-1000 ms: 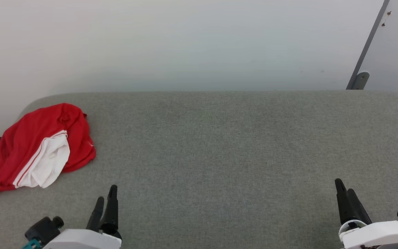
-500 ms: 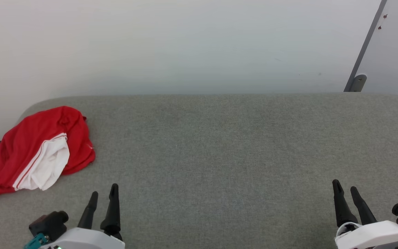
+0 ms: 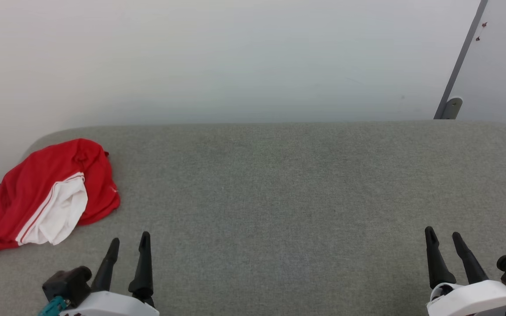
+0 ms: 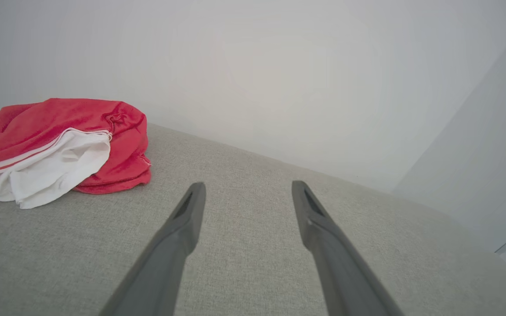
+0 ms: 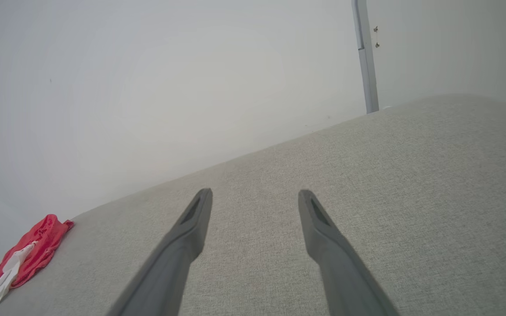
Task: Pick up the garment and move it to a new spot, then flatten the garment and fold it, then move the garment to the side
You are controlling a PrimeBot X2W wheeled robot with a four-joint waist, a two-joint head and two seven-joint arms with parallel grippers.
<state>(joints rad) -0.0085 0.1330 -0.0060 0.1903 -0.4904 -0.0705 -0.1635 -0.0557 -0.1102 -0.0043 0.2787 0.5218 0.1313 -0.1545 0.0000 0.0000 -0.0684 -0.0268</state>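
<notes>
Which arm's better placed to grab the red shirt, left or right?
Left, probably. The garment lies bunched at the left end of the grey surface, just ahead and left of the left pincer, open and empty. The right pincer, also open, sits at the opposite end, far from it.

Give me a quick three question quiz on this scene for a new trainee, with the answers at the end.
1. True or false: the left gripper is shut on the garment.
2. Where on the grey pad does the garment lie in the head view? A) far left B) middle C) far right
3. Fill in: the right gripper is ____ and holds nothing.

Key: 1 false, it is open and apart from the garment; 2 A; 3 open.
</notes>
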